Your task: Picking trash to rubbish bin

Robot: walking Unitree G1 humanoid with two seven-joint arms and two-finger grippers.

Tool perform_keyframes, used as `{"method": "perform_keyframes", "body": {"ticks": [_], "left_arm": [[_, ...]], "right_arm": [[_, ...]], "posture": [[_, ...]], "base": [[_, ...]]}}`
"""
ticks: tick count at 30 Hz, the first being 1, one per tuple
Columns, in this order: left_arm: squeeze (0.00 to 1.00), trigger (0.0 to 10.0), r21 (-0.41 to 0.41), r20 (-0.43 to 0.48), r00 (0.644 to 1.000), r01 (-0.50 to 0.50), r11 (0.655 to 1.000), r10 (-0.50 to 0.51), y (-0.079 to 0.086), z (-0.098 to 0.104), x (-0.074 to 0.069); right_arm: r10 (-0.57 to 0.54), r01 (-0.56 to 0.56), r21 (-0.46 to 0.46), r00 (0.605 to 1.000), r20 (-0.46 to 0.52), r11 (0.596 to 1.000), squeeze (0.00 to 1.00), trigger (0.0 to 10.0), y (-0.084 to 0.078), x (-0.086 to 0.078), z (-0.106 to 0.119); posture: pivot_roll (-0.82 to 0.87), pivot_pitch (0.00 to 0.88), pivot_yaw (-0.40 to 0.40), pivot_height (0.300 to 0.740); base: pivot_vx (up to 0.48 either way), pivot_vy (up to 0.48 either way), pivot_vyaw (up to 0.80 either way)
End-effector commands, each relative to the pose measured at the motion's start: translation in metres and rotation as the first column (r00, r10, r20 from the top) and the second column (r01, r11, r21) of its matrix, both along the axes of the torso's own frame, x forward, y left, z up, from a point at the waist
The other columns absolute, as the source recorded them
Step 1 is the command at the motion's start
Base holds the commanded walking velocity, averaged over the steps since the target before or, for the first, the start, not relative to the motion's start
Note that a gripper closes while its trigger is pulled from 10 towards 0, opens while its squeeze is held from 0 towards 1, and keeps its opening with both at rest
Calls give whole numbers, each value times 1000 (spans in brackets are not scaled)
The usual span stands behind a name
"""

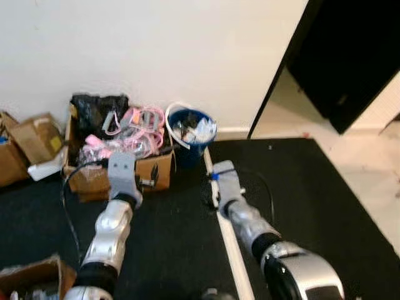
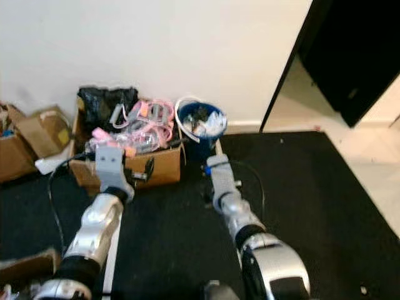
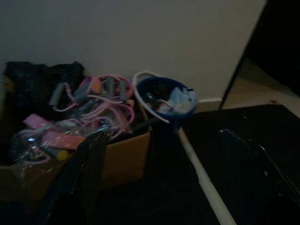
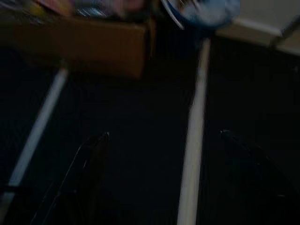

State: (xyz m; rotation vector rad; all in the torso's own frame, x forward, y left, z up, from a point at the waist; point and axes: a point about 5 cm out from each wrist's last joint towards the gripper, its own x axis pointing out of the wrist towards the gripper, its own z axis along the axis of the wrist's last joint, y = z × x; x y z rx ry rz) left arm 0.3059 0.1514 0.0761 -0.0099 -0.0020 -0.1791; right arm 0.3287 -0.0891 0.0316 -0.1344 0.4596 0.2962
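The left gripper (image 3: 159, 173) is spread wide and holds nothing, its two black fingers (image 3: 79, 178) framing the carton and the bin ahead. The right gripper (image 4: 159, 173) is likewise wide and empty, pointed down at the black mat (image 1: 325, 200) with a white strip (image 4: 194, 140) running between its fingers. Both arms are stretched forward and low, probably because the robot is facing its target and has nothing yet to carry.

The bin (image 1: 191, 134), a blue bucket with a white handle, stands on the floor against the wall, touching the right end of the carton (image 1: 119, 172). It already holds pale crumpled scraps (so some trash looks to be in). The carton is heaped with pink cords and a black bag (image 1: 97, 112); whether those count as trash I cannot say.

Count: two grippers, one bin, one full carton by it, two more cardboard boxes (image 1: 28, 147) further left, and another box (image 1: 31, 278) by the left arm's elbow.
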Motion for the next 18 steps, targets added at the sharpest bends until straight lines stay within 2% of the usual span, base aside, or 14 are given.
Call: {"method": "perform_keyframes", "body": {"ticks": [1, 4, 9, 18], "left_arm": [[0, 10000, 20, -37, 999, 22, 1000, -21, 0, -8, -4], [0, 10000, 22, -43, 999, 20, 1000, -19, 2, -10, -4], [0, 10000, 20, -44, 999, 16, 1000, -15, 1, -11, -5], [0, 10000, 0, -59, 998, -12, 1000, 12, 0, -21, -19]], "right_arm": [[13, -13, 18, 1000, 8, 1000, 0, 10000, 4, 1, 2], [71, -72, 22, 997, 24, 997, 0, 10000, 13, 0, 4], [84, -84, 14, 996, 25, 996, 0, 10000, 12, -1, 3], [117, -117, 8, 993, 17, 993, 0, 10000, 16, -3, 1]], "posture": [[101, 3, -43, 740], [101, 0, -44, 740], [123, 5, -60, 740], [154, 27, -79, 740]], "base": [[0, -480, 0], [0, -480, 0], [0, -480, 0], [0, -480, 0]]}}
